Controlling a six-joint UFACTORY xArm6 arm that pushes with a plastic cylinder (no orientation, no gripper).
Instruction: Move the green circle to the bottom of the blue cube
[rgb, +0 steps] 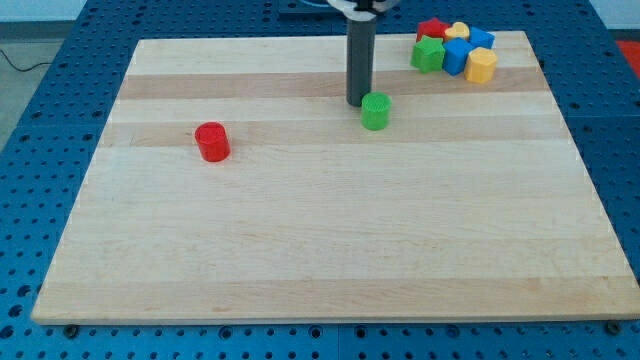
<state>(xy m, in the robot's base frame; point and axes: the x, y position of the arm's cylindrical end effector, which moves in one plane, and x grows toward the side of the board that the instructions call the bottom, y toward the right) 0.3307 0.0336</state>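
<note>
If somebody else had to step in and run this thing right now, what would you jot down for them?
My tip rests on the board, just to the view's upper left of the green cylinder, about touching it.
The blue cube sits in the cluster of blocks at the view's top right corner, a yellow block at its right.
Done: nothing settled yet; the green cylinder lies well short, to the view's lower left of the cube.
Left: push it rightward until it sits just below the blue cube.

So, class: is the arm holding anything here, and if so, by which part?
Nothing is held. The arm ends in a bare rod; my tip stands just up-left of the green circle, close against it, able only to push.
</note>
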